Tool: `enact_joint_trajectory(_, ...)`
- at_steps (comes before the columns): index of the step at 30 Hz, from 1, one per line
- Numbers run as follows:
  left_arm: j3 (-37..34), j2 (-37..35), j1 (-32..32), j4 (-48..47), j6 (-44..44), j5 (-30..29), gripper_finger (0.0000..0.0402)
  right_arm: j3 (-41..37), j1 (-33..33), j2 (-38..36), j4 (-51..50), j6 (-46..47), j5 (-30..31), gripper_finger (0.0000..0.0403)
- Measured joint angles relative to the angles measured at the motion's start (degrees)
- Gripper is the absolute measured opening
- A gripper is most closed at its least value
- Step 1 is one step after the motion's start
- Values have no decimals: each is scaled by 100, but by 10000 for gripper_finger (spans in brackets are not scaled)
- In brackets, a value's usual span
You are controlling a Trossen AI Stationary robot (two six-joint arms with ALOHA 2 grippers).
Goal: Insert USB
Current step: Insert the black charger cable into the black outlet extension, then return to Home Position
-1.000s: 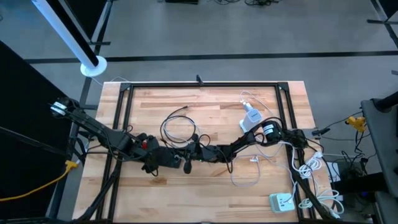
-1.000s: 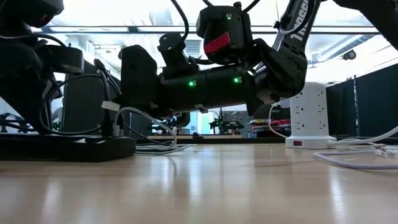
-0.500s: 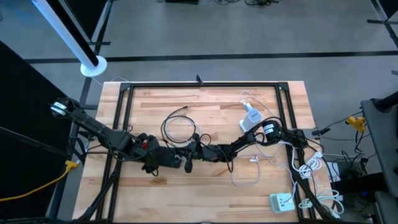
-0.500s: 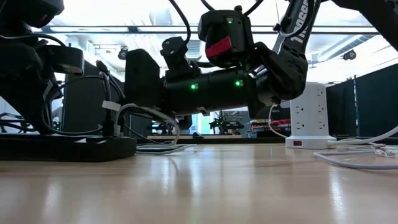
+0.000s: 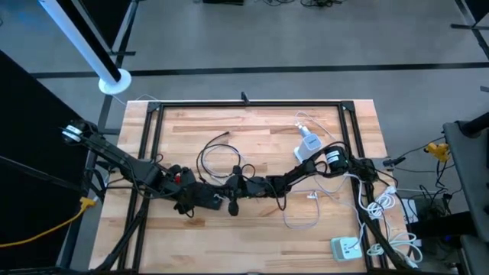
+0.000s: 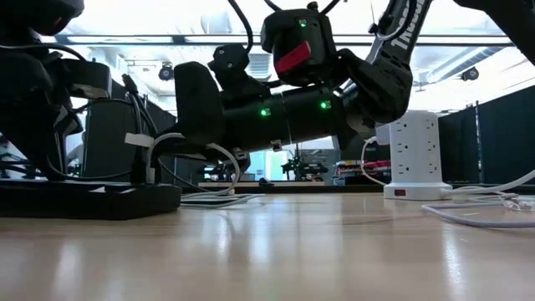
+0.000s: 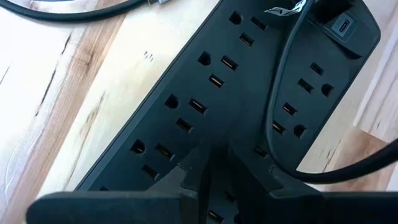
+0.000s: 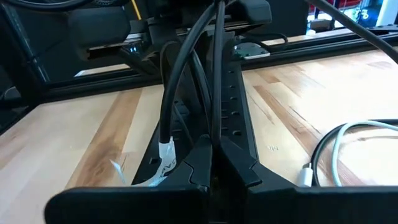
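Left end effector [image 7: 216, 155] is pressing its nearly closed fingers, gripping nothing, onto the black power strip [image 7: 205, 93] left of worktop [image 5: 260, 122] centre. Right end effector [image 8: 214, 152] is edging slightly further right over the strip than half a second ago, pinched shut on the USB cable [image 8: 214, 74], so insertion is probably closing in. Slack cable is draping across the sockets, likely crowding the USB port [image 7: 344, 26]. White charger [image 5: 308, 145] and white cord [image 5: 302, 218] are lying toward the right edge.

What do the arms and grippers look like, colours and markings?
Both arms are matte black and segmented. In the low view, one wrist housing shows green indicator lights, a red patch and black cables. Left gripper and right gripper have dark tapered fingers.
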Motion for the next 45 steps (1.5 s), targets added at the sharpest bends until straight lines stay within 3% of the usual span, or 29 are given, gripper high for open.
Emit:
enact_joint_trajectory(9,0,-2,2,-9,2,-2,44,-2,13,-151,-208,-221,2,12)
enact_joint_trajectory(16,0,-14,4,-11,40,-43,43,-10,18,-840,-996,-547,-81,121)
enact_joint_trajectory(21,-31,-301,-2,-42,39,-64,43,-1,17,-1672,-2369,-656,-134,197)
enact_joint_trajectory(27,119,-972,7,-148,181,-405,43,-2,-10,-3065,-3816,-871,-303,247)
enact_joint_trajectory(33,473,-1730,15,-308,511,-1130,43,-2,-145,-4520,-4312,-698,-515,251)
enact_joint_trajectory(40,1258,-2400,13,-273,2247,-2218,43,-28,-453,-5672,-5278,-695,-482,212)
enact_joint_trajectory(45,2035,-2567,13,-285,3584,-2353,43,-35,-553,-6269,-5952,-958,-479,178)
